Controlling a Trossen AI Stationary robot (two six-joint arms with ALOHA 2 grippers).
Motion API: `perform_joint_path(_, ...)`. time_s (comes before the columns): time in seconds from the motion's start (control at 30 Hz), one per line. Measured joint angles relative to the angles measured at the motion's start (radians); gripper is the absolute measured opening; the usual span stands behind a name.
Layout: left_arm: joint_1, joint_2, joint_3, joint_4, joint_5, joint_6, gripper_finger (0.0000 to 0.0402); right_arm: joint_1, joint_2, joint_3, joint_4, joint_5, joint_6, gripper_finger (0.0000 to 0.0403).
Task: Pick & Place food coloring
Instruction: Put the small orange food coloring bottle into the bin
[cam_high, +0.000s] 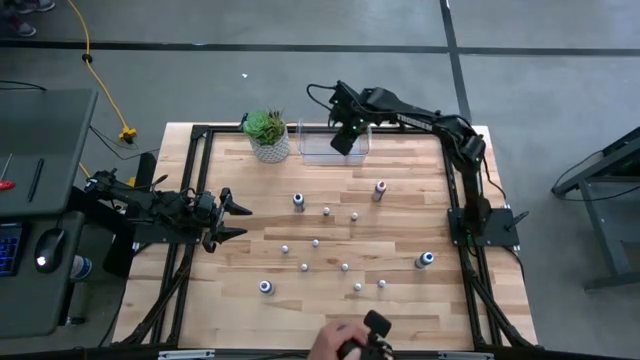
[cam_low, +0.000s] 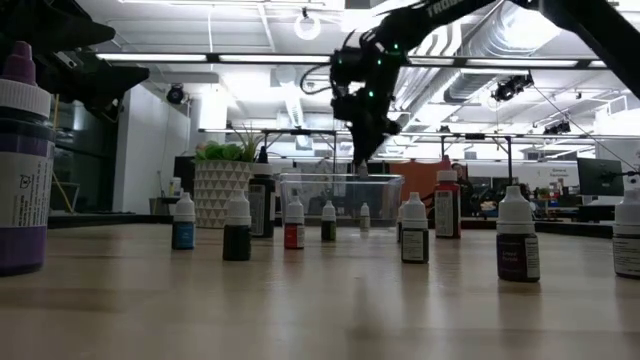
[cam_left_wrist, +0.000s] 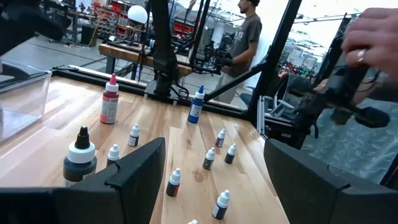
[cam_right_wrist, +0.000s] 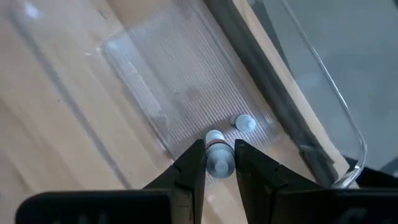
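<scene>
**Clear bin, one small bottle pinched above it**

Clear plastic walls frame the right wrist view: the right gripper (cam_right_wrist: 219, 163) hangs over the clear plastic bin (cam_right_wrist: 186, 81), its two dark fingers closed narrowly on a tiny food coloring bottle (cam_right_wrist: 217, 155) with a pale cap. Another small white-capped bottle (cam_right_wrist: 244, 123) lies on the ribbed floor of the bin just beside the held one.

From above, the right gripper (cam_high: 343, 140) is over the bin (cam_high: 360, 152) at the far edge of the wooden table (cam_high: 400, 310), next to the green potted plant (cam_high: 267, 132). The low view shows the same gripper (cam_low: 361, 160) hanging down into the top of the bin (cam_low: 385, 190).

The remaining food coloring bottles stand scattered across the middle of the table. Bigger ones include a red-topped bottle (cam_high: 379, 189), a blue-topped bottle (cam_high: 425, 259) near the right arm's base, a bottle (cam_high: 298, 201) nearer the plant and a purple-topped bottle (cam_high: 265, 287) toward the near edge. Tiny pale bottles (cam_high: 315, 243) are spread between them, apart from one another.

The left gripper (cam_high: 232, 221) waits at the table's left edge, fingers spread wide with nothing between them.

A person's hand (cam_high: 335, 342) holding a dark device shows at the near edge of the table.
</scene>
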Motion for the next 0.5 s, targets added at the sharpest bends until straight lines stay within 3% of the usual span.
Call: perform_joint_path(0.5, 0.0, 0.0, 0.0, 0.0, 0.0, 0.0, 0.0271, -0.067, 0.003, -0.179, 0.135, -0.014, -0.059, 0.0071)
